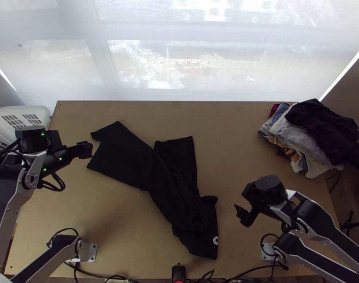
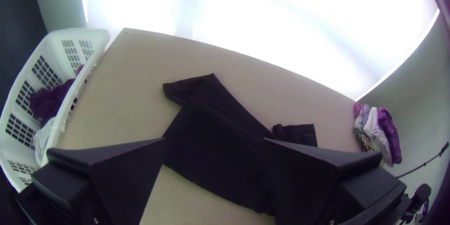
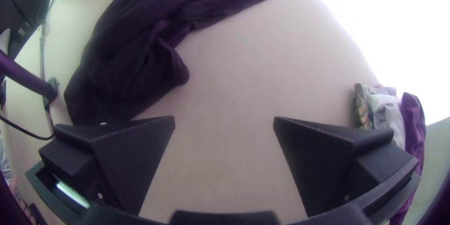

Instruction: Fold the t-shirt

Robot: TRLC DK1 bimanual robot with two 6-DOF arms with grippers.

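Clearly your left fingers (image 2: 124, 173), wide like the right fingers (image 3: 136, 159), sit nearer, the t-shirt (image 1: 127, 162) slanting toward the top view's four o'clock.

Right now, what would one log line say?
t-shirt: black, partly bunched on table | left tool: open, empty | right tool: open, empty | folding: unfinished

Daylight comes through the pale screen (image 1: 146, 70) beyond the far edge of the surface (image 1: 226, 127). In the top view, bright patches show through it, and the surface is evenly lit in a muted way, with soft, faint shading toward its near side. The black t-shirt (image 1: 127, 158) swallows most of its fold detail there. Both wrist views have the screen glaring almost solid white; their fisheye lenses bow the surface's edges and darken the corners.
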